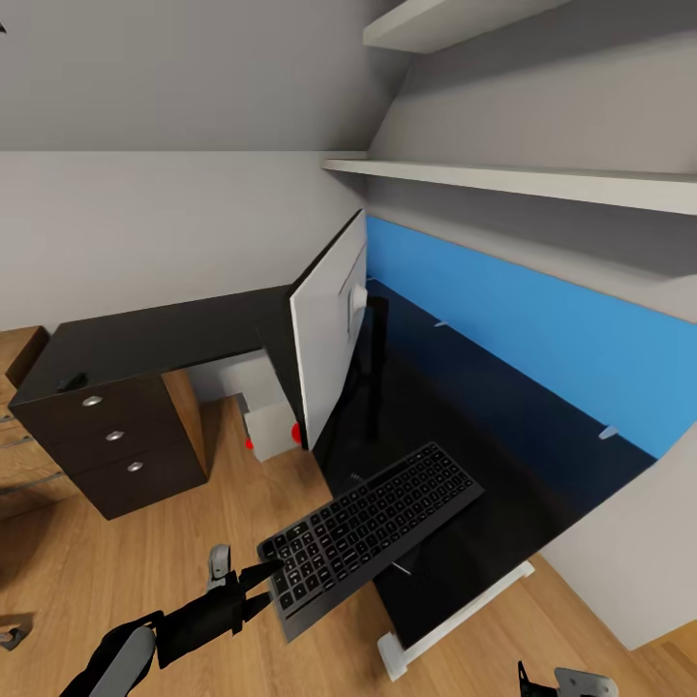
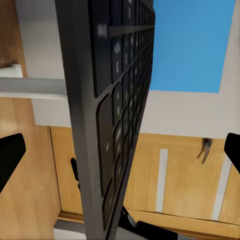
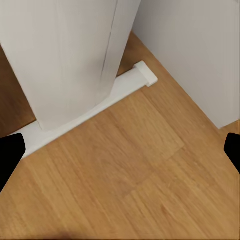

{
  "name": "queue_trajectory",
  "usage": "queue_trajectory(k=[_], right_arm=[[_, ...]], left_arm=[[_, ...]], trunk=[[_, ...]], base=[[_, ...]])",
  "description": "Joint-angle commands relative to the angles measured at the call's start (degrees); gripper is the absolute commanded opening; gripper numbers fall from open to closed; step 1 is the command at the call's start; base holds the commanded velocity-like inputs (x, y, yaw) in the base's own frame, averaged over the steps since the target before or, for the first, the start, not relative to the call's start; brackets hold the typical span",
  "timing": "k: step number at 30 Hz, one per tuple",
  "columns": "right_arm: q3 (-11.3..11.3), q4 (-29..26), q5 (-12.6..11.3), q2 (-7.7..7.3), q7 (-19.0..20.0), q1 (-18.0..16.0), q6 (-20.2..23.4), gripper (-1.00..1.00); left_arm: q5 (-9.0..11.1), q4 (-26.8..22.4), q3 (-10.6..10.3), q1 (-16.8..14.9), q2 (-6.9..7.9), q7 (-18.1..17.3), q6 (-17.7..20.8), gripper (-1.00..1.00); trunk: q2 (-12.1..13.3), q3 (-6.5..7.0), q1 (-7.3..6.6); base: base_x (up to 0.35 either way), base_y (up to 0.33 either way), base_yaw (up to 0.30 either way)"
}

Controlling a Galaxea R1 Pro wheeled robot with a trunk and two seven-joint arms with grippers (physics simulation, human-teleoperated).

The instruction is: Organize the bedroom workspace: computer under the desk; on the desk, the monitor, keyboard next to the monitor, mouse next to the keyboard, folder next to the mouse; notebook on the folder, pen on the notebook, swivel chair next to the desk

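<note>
While the left end effector (image 1: 254, 587) is open around the keyboard (image 1: 373, 523) overhanging the worktop (image 1: 503, 484) edge, it should next slide toward one o'clock, beside the monitor (image 1: 329, 329).

Left gripper (image 1: 259, 586) reaches forward, jaws open; right gripper (image 1: 566, 682) hangs low.

A home room fitted out as a small study corner, rendered in simulation; a black L-shaped desk (image 1: 174, 334) with a three-drawer unit (image 1: 111, 440) runs into the corner beneath a sloping grey ceiling, backed by a bright blue panel (image 1: 523, 319). Two plain white shelves (image 1: 513, 179) are fixed to the wall above; the floor is warm wooden boards (image 1: 242, 503); a monitor (image 1: 329, 324), a keyboard (image 1: 373, 523) and a grey computer tower (image 1: 269, 426) mark it as a computer workspace.
</note>
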Motion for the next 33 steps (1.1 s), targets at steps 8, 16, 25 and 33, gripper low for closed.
queue_trajectory(k=[8,16,25,33], right_arm=[[-0.32,0.09,0.59,0.0,-0.31,-0.06,-0.18,1.0],[-0.32,0.08,0.59,0.0,-0.31,-0.06,-0.18,1.0],[-0.32,0.08,0.62,0.01,-0.31,-0.06,-0.18,1.0],[-0.32,0.1,0.67,-0.04,-0.27,-0.06,-0.12,1.0]], left_arm=[[0.38,0.21,-0.11,-0.03,0.11,0.0,0.31,1.0],[0.44,0.63,-0.05,-0.03,0.12,-0.01,0.31,1.0],[0.49,0.77,-0.03,-0.03,0.12,-0.01,0.31,1.0],[0.54,0.8,-0.02,-0.03,0.12,-0.01,0.31,1.0]], trunk=[[-0.03,-0.05,0.01],[-0.03,-0.05,0.01],[-0.03,-0.05,0.01],[-0.03,-0.05,0.01]], base=[[0.026,-0.035,0.0],[0.004,-0.005,0.0],[0.0,0.0,0.0],[0.0,0.0,0.0]])
